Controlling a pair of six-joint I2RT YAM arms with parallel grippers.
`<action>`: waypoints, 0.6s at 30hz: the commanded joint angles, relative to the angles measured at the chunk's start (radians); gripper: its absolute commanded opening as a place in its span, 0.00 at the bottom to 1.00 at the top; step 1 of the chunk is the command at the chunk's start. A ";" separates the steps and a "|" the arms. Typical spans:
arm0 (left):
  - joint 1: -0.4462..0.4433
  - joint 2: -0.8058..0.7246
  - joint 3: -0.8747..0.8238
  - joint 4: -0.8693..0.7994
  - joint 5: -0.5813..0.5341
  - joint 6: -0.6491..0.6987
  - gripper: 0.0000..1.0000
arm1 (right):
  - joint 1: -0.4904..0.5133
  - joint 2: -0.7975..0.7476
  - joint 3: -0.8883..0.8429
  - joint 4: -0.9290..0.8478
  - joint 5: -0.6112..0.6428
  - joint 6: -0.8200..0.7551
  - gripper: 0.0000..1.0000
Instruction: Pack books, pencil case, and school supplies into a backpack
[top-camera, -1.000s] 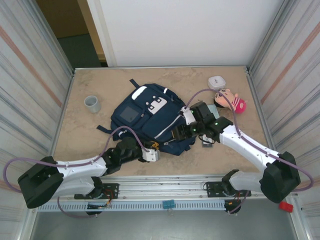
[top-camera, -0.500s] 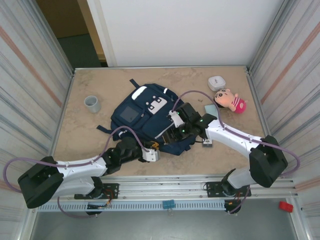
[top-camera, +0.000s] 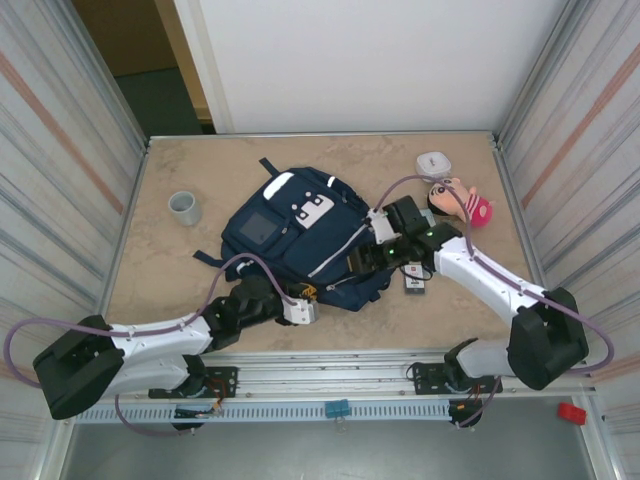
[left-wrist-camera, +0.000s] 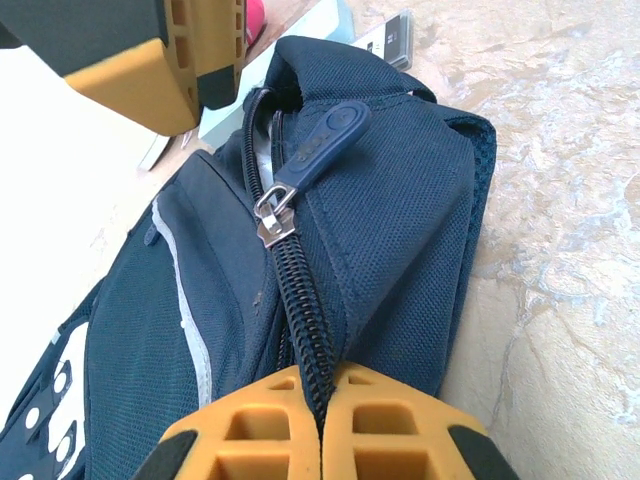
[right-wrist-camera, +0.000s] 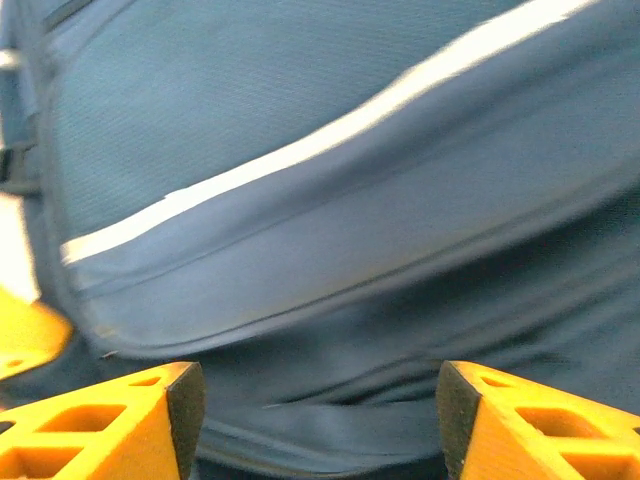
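The navy backpack (top-camera: 290, 232) lies flat mid-table, its zip partly open at the near right corner. My left gripper (top-camera: 312, 294) is shut on the backpack's zip track (left-wrist-camera: 305, 300), just below the blue zip pull (left-wrist-camera: 322, 148). My right gripper (top-camera: 358, 262) hovers open over the backpack's right side. In its own view, blurred navy fabric (right-wrist-camera: 330, 250) with a pale stripe lies close beyond the two fingertips (right-wrist-camera: 186, 405), and nothing is between them. A small black box with a white label (top-camera: 415, 280) lies right of the backpack. The pencil case is hidden and the books are out of view.
A pink-clothed doll (top-camera: 462, 202) and a small white rounded case (top-camera: 433, 162) lie at the back right. A grey cup (top-camera: 185, 207) stands at the left. Striped, curtain-like walls close in both sides of the table (top-camera: 200, 160).
My right gripper swung left over the backpack, then came back right and slightly farther away, staying open. The left gripper has kept its grip and place.
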 joint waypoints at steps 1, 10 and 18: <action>-0.006 -0.020 -0.003 0.105 0.022 -0.012 0.00 | 0.142 -0.009 0.047 -0.027 0.003 -0.045 0.65; -0.006 0.018 0.012 0.121 0.046 -0.034 0.00 | 0.219 -0.084 -0.025 -0.002 -0.030 -0.002 0.60; -0.006 0.027 0.023 0.123 0.060 -0.040 0.00 | 0.262 -0.013 -0.010 -0.020 -0.012 -0.010 0.56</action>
